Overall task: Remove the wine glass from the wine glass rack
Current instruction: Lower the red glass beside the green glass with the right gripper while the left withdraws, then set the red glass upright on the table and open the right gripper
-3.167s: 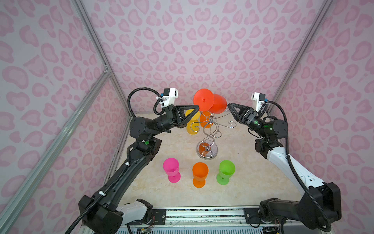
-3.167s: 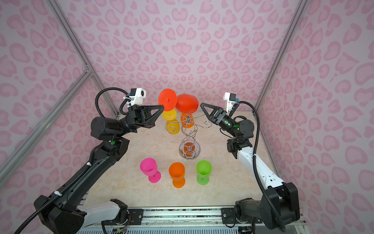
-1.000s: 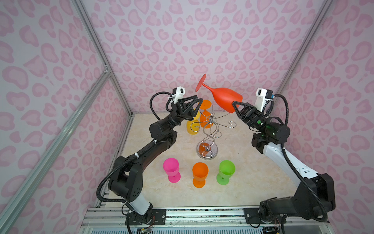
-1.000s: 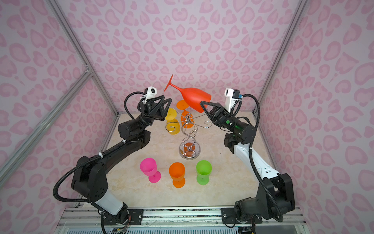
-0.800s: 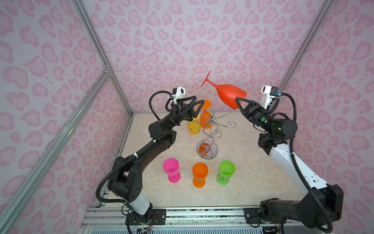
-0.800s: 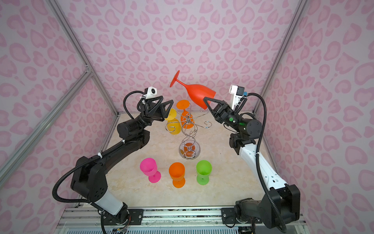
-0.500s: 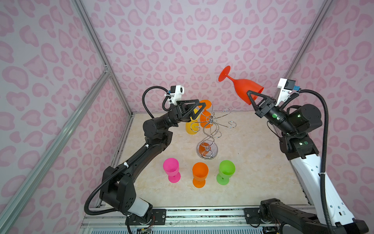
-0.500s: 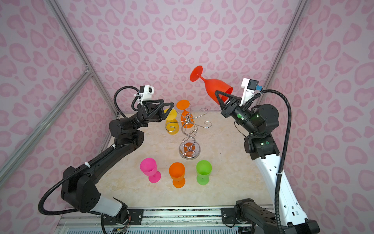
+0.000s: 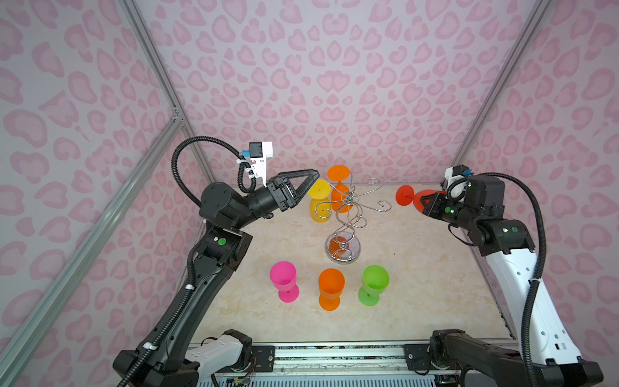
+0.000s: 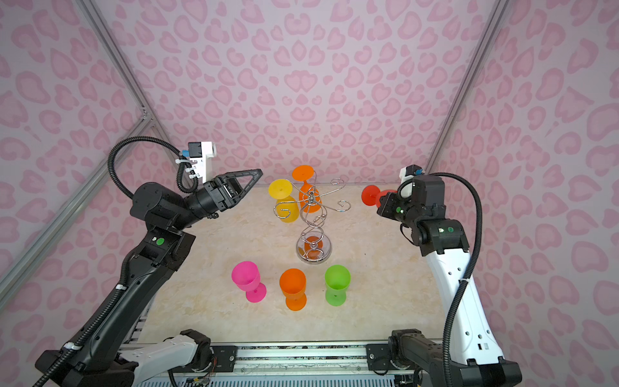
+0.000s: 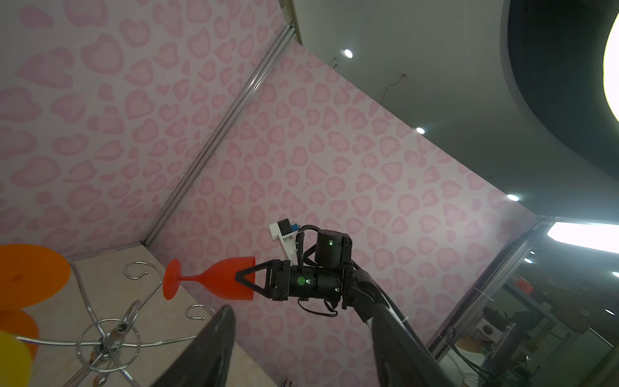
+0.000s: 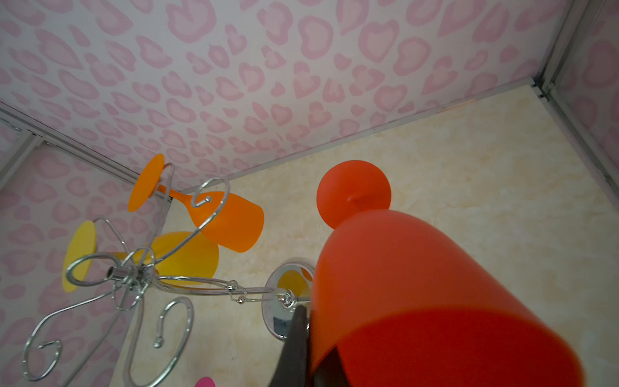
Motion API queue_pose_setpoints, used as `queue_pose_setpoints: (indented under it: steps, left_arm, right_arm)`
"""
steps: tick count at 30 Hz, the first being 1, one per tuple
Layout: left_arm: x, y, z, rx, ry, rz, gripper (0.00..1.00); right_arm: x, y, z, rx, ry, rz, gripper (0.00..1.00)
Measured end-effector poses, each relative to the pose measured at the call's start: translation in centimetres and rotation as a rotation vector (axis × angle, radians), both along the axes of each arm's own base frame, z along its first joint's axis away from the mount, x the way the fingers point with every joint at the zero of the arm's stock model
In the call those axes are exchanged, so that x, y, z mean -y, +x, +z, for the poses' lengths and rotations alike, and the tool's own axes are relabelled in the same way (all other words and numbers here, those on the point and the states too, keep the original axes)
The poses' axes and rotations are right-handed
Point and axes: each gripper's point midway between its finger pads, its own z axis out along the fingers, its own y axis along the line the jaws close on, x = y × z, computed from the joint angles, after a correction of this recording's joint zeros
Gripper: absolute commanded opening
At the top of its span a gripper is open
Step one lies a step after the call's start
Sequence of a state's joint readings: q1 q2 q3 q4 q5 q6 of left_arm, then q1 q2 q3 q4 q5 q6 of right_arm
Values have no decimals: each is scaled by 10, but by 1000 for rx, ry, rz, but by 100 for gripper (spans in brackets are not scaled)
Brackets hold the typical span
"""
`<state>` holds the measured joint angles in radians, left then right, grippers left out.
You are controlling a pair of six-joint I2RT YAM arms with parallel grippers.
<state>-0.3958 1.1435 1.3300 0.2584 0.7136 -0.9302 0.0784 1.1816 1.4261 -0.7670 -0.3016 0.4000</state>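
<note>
Holding the red wine glass (image 9: pixel 422 197) sideways by its bowl in the closed right gripper (image 11: pixel 238 278), clear of the wine glass rack (image 9: pixel 348 214), to its right. Left gripper (image 9: pixel 313 175) open, empty. Next, probably: turning it upright and lowering gently onto the surface (image 9: pixel 418 268).

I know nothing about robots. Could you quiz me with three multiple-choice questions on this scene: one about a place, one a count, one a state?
1. Where is the red wine glass? A) hanging on the wine glass rack B) standing upright beside the rack C) held sideways, off the rack.
2. How many glasses hang on the rack? A) none B) two C) four.
3. The jaws of the left arm are: A) open, empty B) shut on a glass C) shut on the rack.
Answers: C, the jaws of the right arm pinch its rim; B, a yellow glass and an orange glass; A, they stand apart, empty.
</note>
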Motion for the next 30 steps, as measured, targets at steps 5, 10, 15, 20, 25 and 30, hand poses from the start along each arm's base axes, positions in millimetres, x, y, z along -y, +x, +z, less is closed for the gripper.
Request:
queue_pose_setpoints:
  steps: [5, 10, 15, 20, 25, 30]
  left_arm:
    - [-8, 8, -15, -25, 57, 70, 68]
    - [-10, 13, -23, -42, 85, 95, 68]
    - [-11, 14, -26, -47, 97, 105, 68]
    - [-11, 15, -28, -50, 101, 108, 69]
    - [-13, 14, -22, -49, 100, 111, 69]
    - [-13, 15, -21, -50, 101, 111, 69]
  right_arm:
    - [-27, -12, -52, -179, -120, 95, 0]
    - [-42, -29, -102, -350, -251, 175, 0]
    - [-48, -42, -127, -443, -333, 221, 0]
    - [-54, -49, -147, -513, -393, 266, 0]
    - [-58, -53, -163, -584, -431, 307, 0]
    - [-59, -48, -170, -606, -462, 320, 3]
